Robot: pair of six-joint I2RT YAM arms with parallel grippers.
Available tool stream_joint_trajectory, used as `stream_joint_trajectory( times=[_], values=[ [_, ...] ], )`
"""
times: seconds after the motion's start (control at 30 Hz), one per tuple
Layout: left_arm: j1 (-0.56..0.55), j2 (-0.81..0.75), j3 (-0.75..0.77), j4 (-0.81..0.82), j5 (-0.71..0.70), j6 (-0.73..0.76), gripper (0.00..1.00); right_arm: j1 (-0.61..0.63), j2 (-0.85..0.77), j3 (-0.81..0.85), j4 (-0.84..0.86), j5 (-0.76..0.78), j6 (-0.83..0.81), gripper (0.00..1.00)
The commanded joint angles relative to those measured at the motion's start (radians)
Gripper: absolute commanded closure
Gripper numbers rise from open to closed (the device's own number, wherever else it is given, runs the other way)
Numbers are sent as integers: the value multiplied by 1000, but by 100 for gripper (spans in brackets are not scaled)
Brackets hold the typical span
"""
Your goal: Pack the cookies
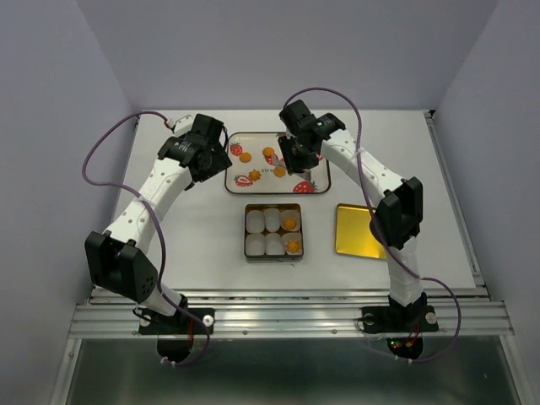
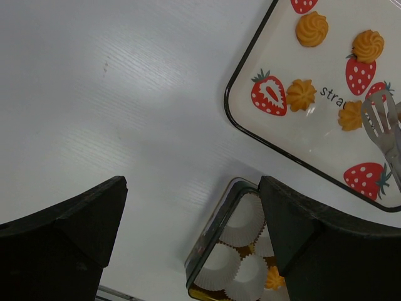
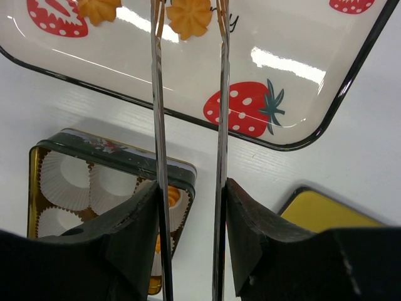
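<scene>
A strawberry-printed tray lies on the white table — a gold lid near its corner.

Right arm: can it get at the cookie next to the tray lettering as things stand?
Probably yes. The right gripper holds tongs whose blades flank that cookie on the tray, with nothing else between them. How low the tips sit is unclear.

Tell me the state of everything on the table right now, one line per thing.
left gripper: open, empty.
right gripper: part open, holding the tongs.
tongs: tips either side of one cookie on the tray.
cookies: four on the tray, two in the tin.
tin: open, four paper cups empty.
lid: off, flat beside the tin.
</scene>
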Motion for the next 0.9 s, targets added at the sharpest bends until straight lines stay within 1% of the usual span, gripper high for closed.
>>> stream_joint_trajectory(
  times=[0.0,0.3,0.87],
  values=[
    [-6,-31,-9,7,-18,17,1,-3,-1,-3,47,-8,-18,51],
    [-5,-19,-9,24,-19,37,1,-3,-7,-56,45,-16,-23,50],
    [-3,-24,-35,42,-18,33,1,25,16,-84,52,-8,-35,48]
  ],
)
